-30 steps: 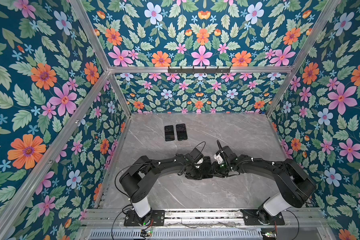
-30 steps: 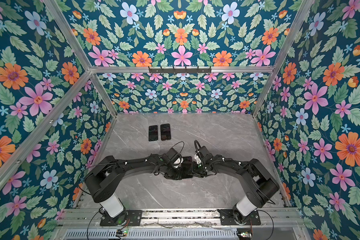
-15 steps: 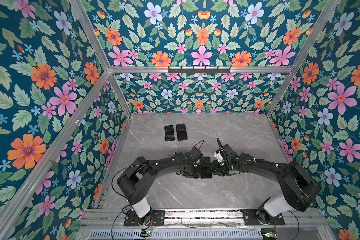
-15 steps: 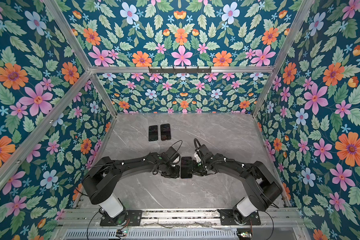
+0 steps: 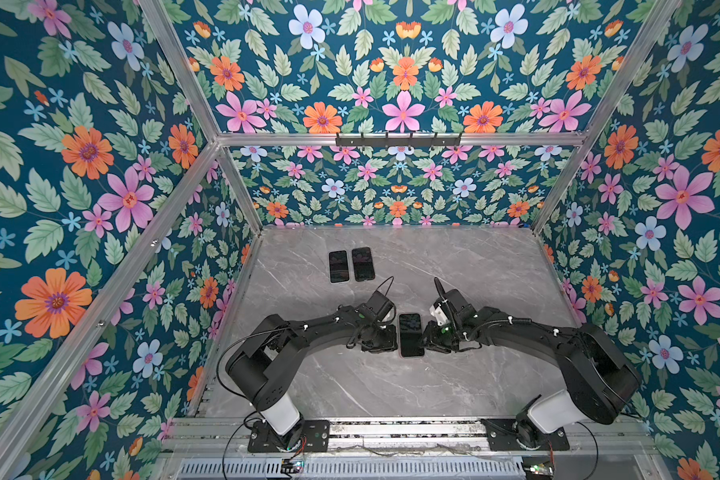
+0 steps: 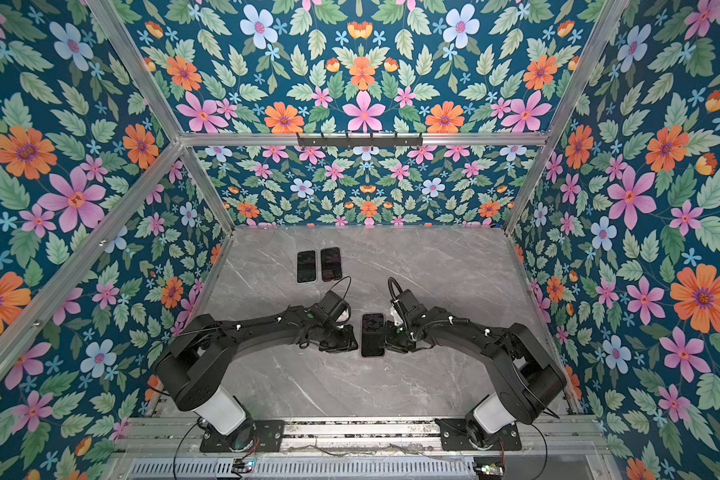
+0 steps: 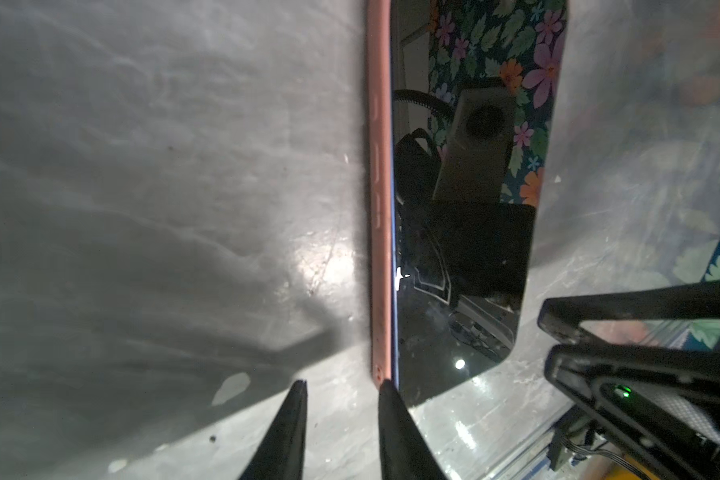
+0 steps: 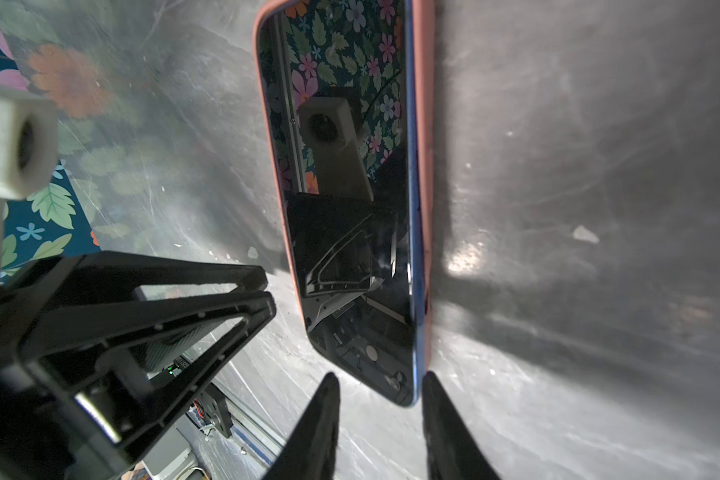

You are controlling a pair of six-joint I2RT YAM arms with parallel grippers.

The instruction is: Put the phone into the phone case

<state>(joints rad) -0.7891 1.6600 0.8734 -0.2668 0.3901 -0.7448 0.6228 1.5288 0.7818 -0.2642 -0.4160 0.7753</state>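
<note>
The phone [image 5: 410, 334] [image 6: 373, 334] lies screen up mid-table inside a pink phone case [image 7: 380, 208] [image 8: 427, 166]. Its dark screen [image 7: 466, 249] [image 8: 350, 249] mirrors the wall. Along one long side a blue phone edge shows above the pink rim. My left gripper [image 5: 388, 338] [image 6: 352, 338] [image 7: 341, 386] is low at the phone's left side, open and empty, with one fingertip [image 7: 387, 388] against the case's corner. My right gripper [image 5: 428, 338] [image 6: 391, 337] [image 8: 377, 382] is at the phone's right side, open, with the phone's corner between its tips.
Two more dark phones [image 5: 338, 266] [image 5: 363, 264] lie side by side at the back left of the grey marble table [image 5: 474, 270]. Flowered walls close in three sides. The arm bases stand on the front rail [image 5: 391, 428].
The left gripper has opened and drawn back to the left off the phone. The phone's whole screen now shows. The right gripper's jaws have narrowed a little.
</note>
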